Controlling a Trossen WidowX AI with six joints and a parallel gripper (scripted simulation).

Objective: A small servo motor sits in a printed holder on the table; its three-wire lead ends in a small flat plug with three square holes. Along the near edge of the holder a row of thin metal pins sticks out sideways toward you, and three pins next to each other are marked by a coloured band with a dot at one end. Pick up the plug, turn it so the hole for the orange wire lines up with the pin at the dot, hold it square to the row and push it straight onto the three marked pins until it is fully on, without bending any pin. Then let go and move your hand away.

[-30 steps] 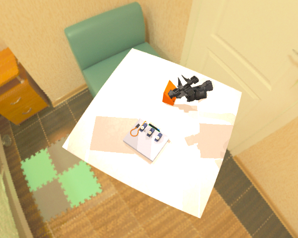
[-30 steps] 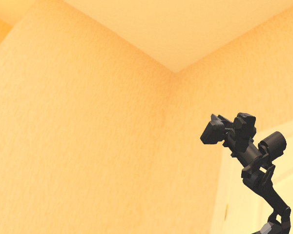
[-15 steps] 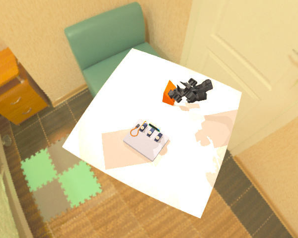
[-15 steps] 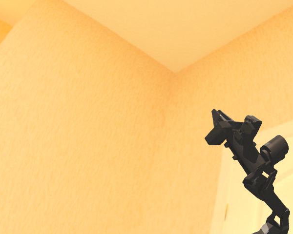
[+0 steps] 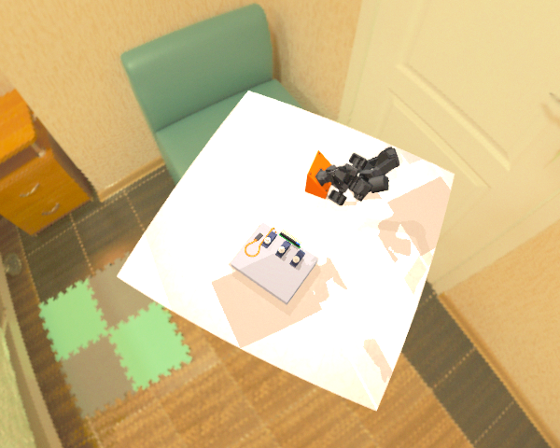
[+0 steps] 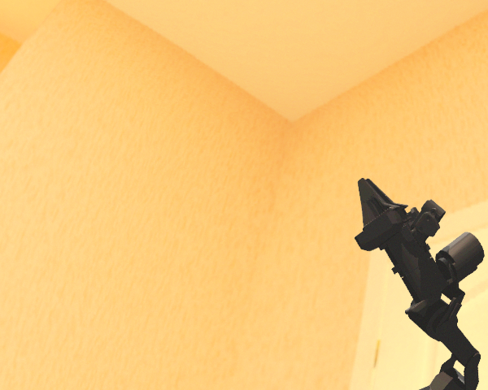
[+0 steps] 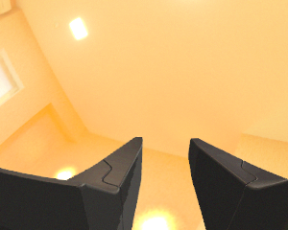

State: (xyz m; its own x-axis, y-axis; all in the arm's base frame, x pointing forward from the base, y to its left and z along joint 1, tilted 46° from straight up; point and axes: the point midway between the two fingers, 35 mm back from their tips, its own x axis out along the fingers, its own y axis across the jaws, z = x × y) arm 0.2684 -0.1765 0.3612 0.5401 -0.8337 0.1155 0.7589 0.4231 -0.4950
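Note:
A pale grey holder (image 5: 273,273) lies on the white table in the top view, with several small dark blocks on it. An orange lead (image 5: 245,249) curls in a loop at its upper left. A small dark piece at the loop's end, probably the plug (image 5: 259,236), lies on the holder. A dark pin row (image 5: 289,239) runs along its upper edge; single pins, band and dot are too small to tell. My gripper (image 6: 363,179) (image 7: 166,139) points upward, far from the holder. Its fingers stand part-way open with nothing between them.
My black arm (image 5: 362,182) stands above the table's upper right part in the top view. An orange wedge-shaped block (image 5: 314,185) is beside it. A green chair (image 5: 203,72) stands behind the table (image 5: 189,207). The wrist view shows only walls, ceiling and lights beyond the fingers.

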